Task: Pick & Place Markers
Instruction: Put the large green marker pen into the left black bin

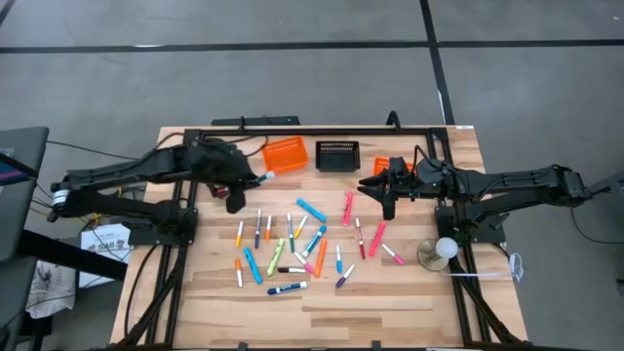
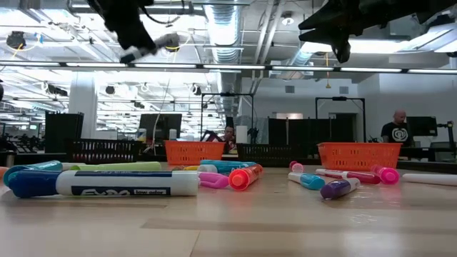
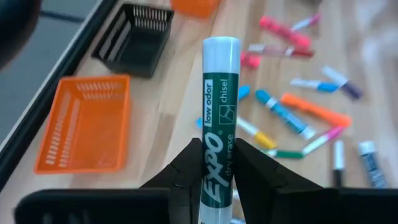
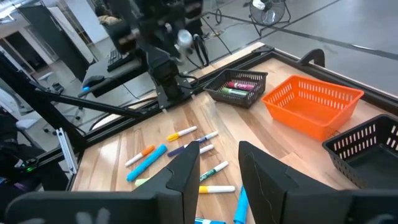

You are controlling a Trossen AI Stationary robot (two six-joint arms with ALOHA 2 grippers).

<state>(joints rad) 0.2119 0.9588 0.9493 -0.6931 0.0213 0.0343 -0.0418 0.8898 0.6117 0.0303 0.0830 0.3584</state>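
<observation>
Your left gripper pinches a green marker, raised near the orange basket at table's 11 o'clock. Center over it before release. Right gripper empty, part open; other markers scattered mid-table.

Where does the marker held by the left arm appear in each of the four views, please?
High: green marker in the left gripper, left of centre, towards the table's rear.
Low: upper left, overhead.
Left wrist: centre, upright between the fingers.
Right wrist: top centre, probably the blurred pale tip.
Landmark: orange basket, in all views.
</observation>
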